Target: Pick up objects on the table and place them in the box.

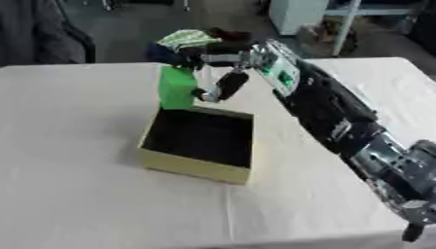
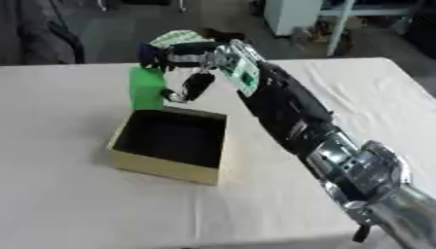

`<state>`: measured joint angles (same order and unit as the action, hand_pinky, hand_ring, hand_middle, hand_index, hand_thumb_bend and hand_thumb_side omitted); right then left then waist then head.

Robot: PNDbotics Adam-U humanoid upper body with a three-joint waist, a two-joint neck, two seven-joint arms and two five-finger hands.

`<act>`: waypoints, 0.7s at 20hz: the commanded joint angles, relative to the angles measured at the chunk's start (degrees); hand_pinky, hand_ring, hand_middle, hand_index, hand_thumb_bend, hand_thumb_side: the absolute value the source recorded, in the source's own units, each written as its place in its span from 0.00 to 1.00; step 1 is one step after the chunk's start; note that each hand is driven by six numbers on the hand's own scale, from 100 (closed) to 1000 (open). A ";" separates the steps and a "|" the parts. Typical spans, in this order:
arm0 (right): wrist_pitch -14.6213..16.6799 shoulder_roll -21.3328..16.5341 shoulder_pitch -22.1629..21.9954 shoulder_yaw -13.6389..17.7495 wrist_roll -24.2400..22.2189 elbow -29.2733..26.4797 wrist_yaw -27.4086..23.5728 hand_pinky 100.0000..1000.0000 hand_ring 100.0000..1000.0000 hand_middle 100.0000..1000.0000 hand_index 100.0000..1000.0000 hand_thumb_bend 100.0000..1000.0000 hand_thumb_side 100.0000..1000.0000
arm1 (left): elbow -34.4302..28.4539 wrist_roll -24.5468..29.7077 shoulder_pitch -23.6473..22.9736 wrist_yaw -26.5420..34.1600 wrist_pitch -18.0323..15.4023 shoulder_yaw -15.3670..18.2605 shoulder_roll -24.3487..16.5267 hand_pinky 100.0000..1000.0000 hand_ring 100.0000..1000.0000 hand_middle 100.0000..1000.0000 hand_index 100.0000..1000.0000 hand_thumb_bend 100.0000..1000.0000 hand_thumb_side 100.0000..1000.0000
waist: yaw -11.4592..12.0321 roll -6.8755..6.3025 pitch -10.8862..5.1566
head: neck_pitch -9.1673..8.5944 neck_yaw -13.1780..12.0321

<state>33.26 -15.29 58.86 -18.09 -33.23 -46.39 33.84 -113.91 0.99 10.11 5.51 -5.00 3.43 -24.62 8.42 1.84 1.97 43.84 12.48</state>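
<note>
A bright green block stands upright at the far left corner of the open yellow box. I cannot tell whether its lower end rests on the table or hangs just above the rim. My right hand reaches in from the lower right. Its fingers curl over the block's top and its thumb hangs against the block's right side. A pale green-and-white striped thing shows just above the fingers; I cannot tell what it is. The box's dark inside looks bare. My left hand is out of sight.
A white cloth covers the table. My right arm crosses the table's right half, close past the box's right wall. Beyond the far edge are a dark floor, a dark shape at the upper left and white furniture at the upper right.
</note>
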 commanded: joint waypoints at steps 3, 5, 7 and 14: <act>18.70 -0.61 0.36 0.13 -18.71 0.20 2.15 0.80 0.81 0.55 1.00 0.00 0.26 | -0.68 0.24 0.67 0.12 -0.05 0.23 -0.83 0.63 0.48 0.44 0.62 0.00 0.42 | 0.16 -0.31 -0.48 | 0.28 -0.04; 18.70 -0.67 0.07 0.11 -18.53 0.41 2.90 0.80 0.82 0.57 1.00 0.00 0.27 | -0.68 0.19 0.66 0.12 -0.06 0.26 -0.74 0.63 0.48 0.44 0.62 0.00 0.42 | 0.12 -0.32 -0.49 | 0.28 -0.09; 18.70 -0.74 -0.33 0.00 -18.34 0.77 3.81 0.80 0.82 0.60 1.00 0.00 0.28 | -0.68 0.27 0.60 0.10 -0.05 0.21 -0.82 0.63 0.48 0.44 0.62 0.00 0.42 | 0.08 -0.28 -0.53 | 0.28 -0.02; 18.70 -1.22 -1.28 -0.34 -16.91 2.05 7.41 0.82 0.85 0.74 1.00 0.00 0.37 | -0.68 0.22 0.61 0.08 -0.03 0.30 -0.75 0.63 0.49 0.44 0.62 0.00 0.43 | -0.14 0.01 -0.55 | 0.28 -0.11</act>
<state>33.93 -15.27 56.50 -18.46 -32.57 -44.17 40.46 -113.91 1.02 10.10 5.51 -4.99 3.43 -24.61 8.26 2.06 2.08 43.84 12.44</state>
